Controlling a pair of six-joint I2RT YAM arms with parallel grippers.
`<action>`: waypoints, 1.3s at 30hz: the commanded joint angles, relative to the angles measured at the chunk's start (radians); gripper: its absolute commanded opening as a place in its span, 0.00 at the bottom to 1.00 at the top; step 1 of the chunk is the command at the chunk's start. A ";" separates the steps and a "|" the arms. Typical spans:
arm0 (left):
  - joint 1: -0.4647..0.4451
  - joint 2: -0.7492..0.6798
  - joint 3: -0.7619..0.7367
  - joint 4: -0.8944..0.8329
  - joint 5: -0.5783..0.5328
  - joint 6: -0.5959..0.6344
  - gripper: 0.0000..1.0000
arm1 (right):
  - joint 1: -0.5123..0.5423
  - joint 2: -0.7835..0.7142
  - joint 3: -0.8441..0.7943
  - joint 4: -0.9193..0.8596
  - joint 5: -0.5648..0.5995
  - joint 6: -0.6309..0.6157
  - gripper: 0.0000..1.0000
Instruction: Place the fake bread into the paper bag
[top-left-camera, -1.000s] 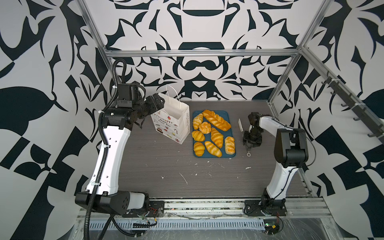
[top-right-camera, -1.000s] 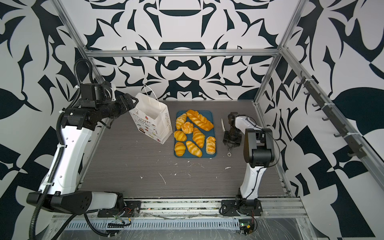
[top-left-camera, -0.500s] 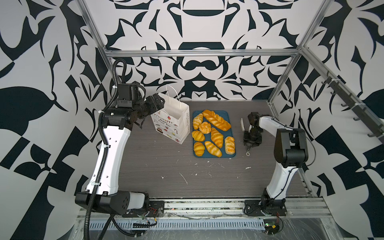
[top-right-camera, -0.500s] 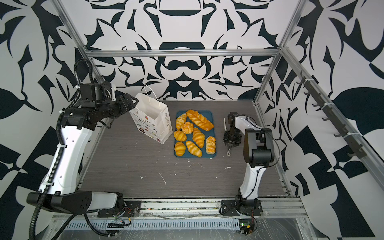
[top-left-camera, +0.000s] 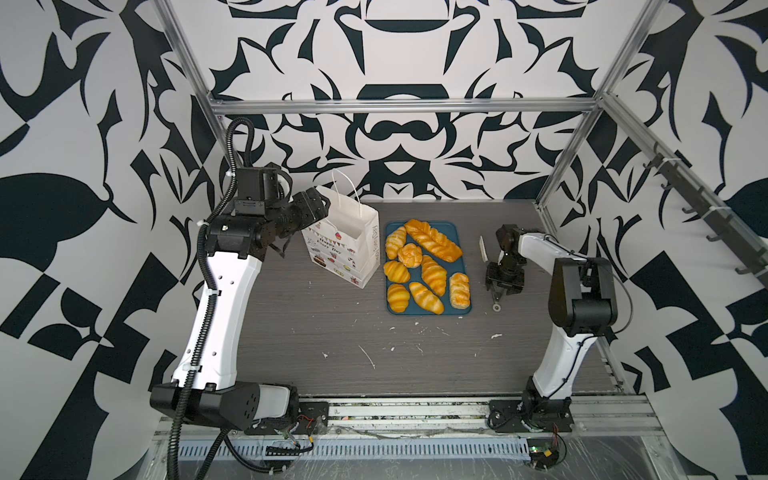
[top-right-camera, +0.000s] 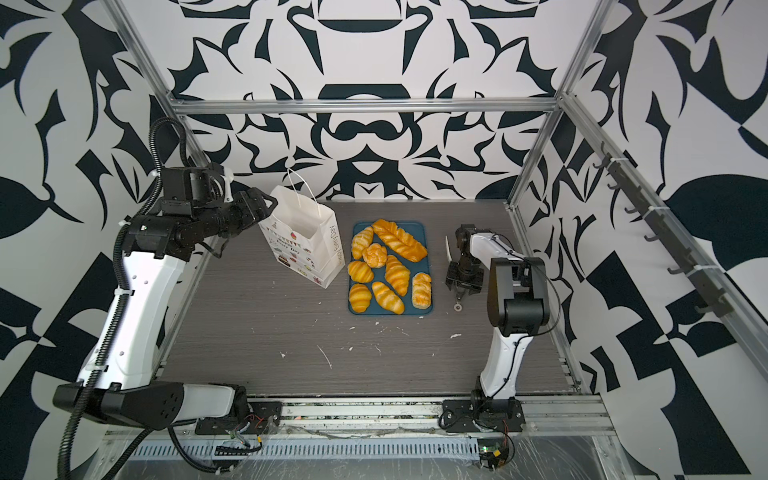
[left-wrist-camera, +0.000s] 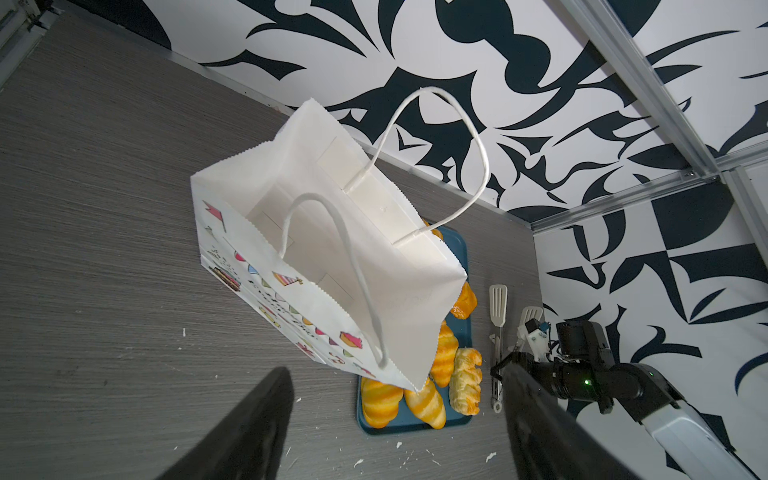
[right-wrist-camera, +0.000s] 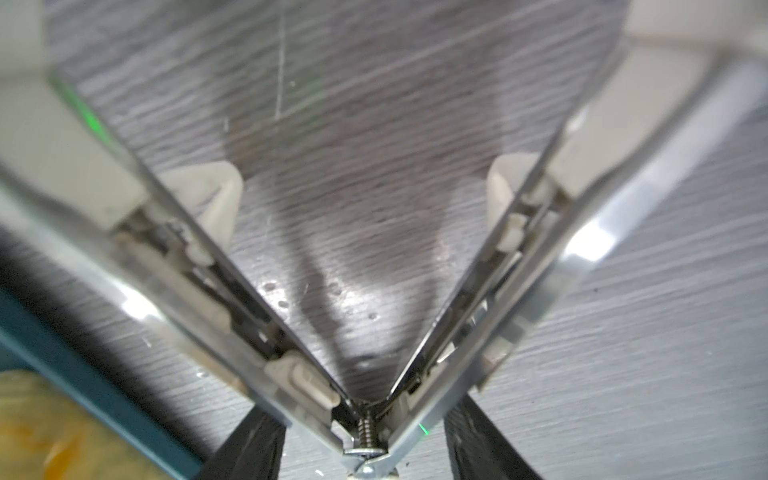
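- Grey wood-grain table (top-left-camera: 332, 332) fills my top views, both arms reaching in from the near rail.
- The paper bag (top-left-camera: 345, 249) stands upright left of centre with its mouth open. One cord handle is up and the other flops over the printed front.
- The blue tray (top-left-camera: 451, 228) sits just right of the bag, and the bag's lower corner stops short of its edge.
- The fake bread (top-left-camera: 433, 274) is all on that tray, eight pieces: the plaited loaf (top-left-camera: 433, 240) at the back, the round bun (top-left-camera: 410, 254) beside it, croissants filling the rest.
- Tongs (left-wrist-camera: 498, 307) lie on the table right of the tray, their arms splayed in a V.
- My left gripper (top-left-camera: 318, 206) hovers at the bag's left rim with its fingers spread wide and nothing between them.
- My right gripper (top-left-camera: 498, 291) points down over the tongs' hinge end, a finger on either side. I can't tell whether it's actually pinching them.
- White flecks (top-left-camera: 368, 355) dot the near half of the table.
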 joint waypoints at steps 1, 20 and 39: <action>-0.003 -0.005 0.032 -0.026 0.004 0.002 0.82 | -0.002 -0.002 0.020 -0.007 0.017 0.008 0.67; -0.003 -0.008 0.028 -0.022 -0.005 0.004 0.82 | -0.010 0.091 0.111 0.001 0.031 -0.012 0.68; -0.003 0.020 0.055 -0.017 0.010 0.004 0.81 | -0.010 -0.004 0.166 -0.077 -0.002 -0.008 0.56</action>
